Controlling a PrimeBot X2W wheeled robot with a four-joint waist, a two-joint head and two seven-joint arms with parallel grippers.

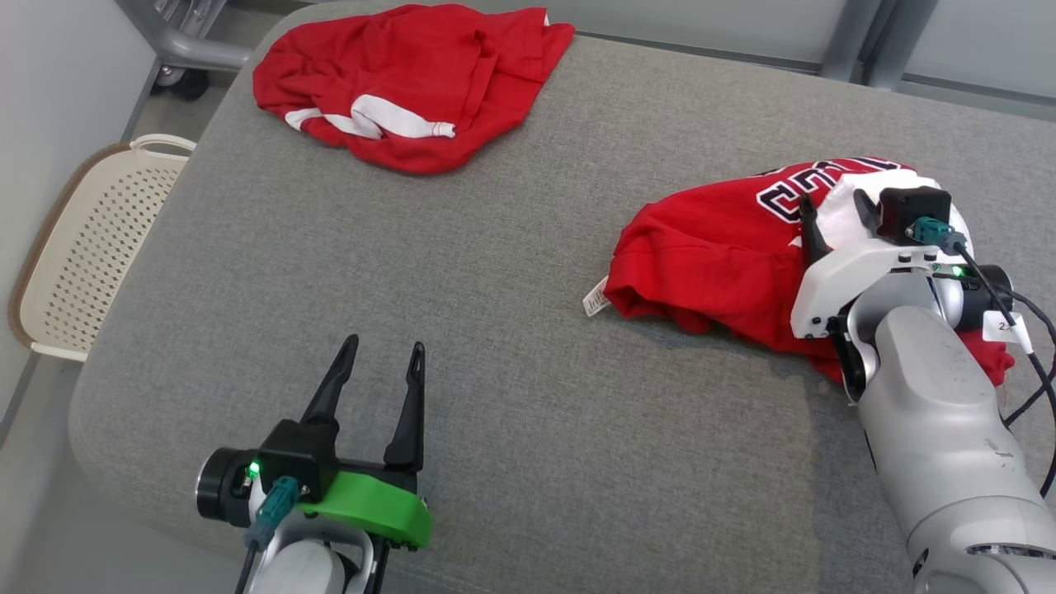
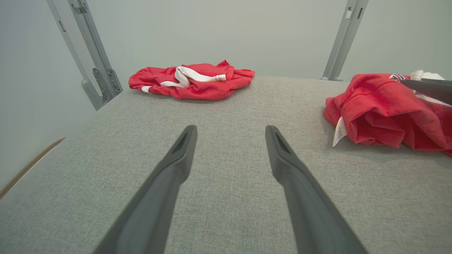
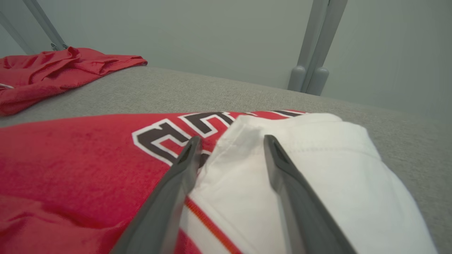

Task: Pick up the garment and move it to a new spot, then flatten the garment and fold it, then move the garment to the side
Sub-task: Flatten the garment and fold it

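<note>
Right hand [image 3: 231, 138] — fingers apart — over the garment [image 3: 70, 158]; left hand [image 2: 231, 127] spread, empty.

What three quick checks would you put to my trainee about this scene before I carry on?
1. True or false: the fingers of the left gripper are shut on cloth.
2. The fingers of the right gripper lie over which part of the lettered garment? A) white patch B) paper tag C) red hem
3. How many red garments lie on the grey surface?

Key:
1. False. They stand open above bare surface.
2. A.
3. Two: the lettered garment and the far garment.
</note>
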